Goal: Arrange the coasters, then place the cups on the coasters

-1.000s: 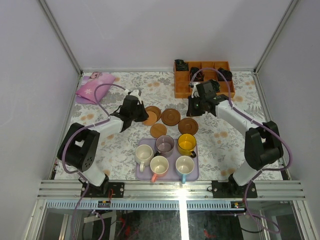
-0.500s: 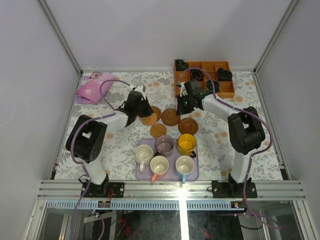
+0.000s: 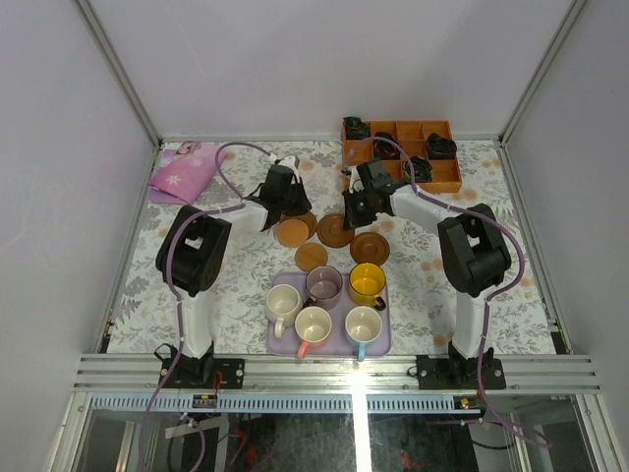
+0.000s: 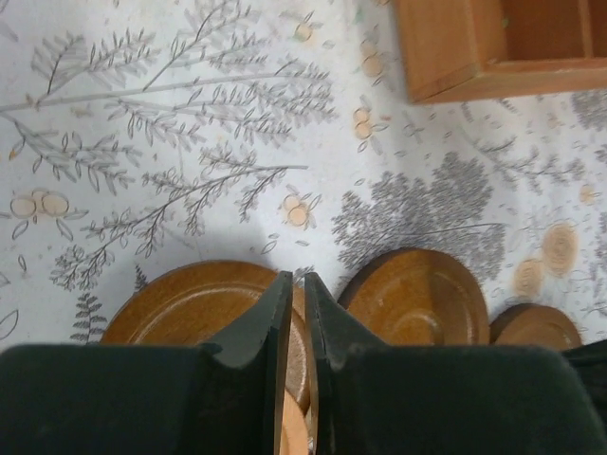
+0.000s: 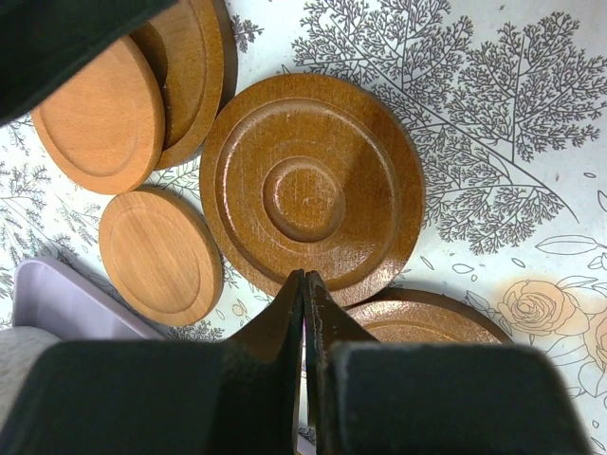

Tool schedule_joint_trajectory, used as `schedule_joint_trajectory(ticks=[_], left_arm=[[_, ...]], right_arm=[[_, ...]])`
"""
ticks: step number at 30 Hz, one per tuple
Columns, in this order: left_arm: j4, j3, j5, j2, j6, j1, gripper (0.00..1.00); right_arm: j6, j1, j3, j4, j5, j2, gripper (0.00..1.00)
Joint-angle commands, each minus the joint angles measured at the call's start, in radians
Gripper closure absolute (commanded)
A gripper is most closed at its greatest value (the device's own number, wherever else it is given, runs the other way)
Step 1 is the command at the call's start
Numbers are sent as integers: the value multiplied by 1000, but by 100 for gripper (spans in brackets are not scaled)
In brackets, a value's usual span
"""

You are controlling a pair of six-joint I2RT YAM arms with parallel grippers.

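Note:
Five round brown coasters lie mid-table: a light tan one (image 3: 292,234) overlapping a darker one (image 3: 307,220), a large dark one (image 3: 335,230), another dark one (image 3: 370,248) and a light one (image 3: 312,257). Five cups stand on the lilac tray (image 3: 383,339): cream (image 3: 283,300), mauve (image 3: 323,285), yellow (image 3: 368,283), cream with a pink handle (image 3: 313,324) and pale blue-handled (image 3: 363,324). My left gripper (image 4: 297,277) hovers over the overlapped pair (image 4: 190,303), jaws a narrow slit apart, holding nothing. My right gripper (image 5: 303,275) is shut and empty at the rim of the large dark coaster (image 5: 313,190).
An orange-brown compartment box (image 3: 354,179) with black cable bundles stands at the back right, its corner (image 4: 465,47) just beyond the coasters. A pink patterned cloth (image 3: 182,172) lies at the back left. The two grippers are close together over the coasters.
Both arms swung inward over the coasters, the left gripper going back and right, the right gripper going left. The left jaws parted slightly from shut.

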Motion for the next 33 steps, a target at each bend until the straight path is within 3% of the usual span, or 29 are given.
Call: schedule_joint_trajectory(ticks=[1,15,29,33], left_arm=[[-64,35,-40,26,22,2,91],[-131,-55,-78,14,-18,33,91],[-231,-159,-265,-51,-113,127,91],[-259,-162,-249,-59,-120,140,91]], right_arm=[[-15,14,47,25,-23,5,99],[-3,20,63,26,-45,49,99],[6,29,73,11,-61,86,97],[8,35,92,0,-73,104,97]])
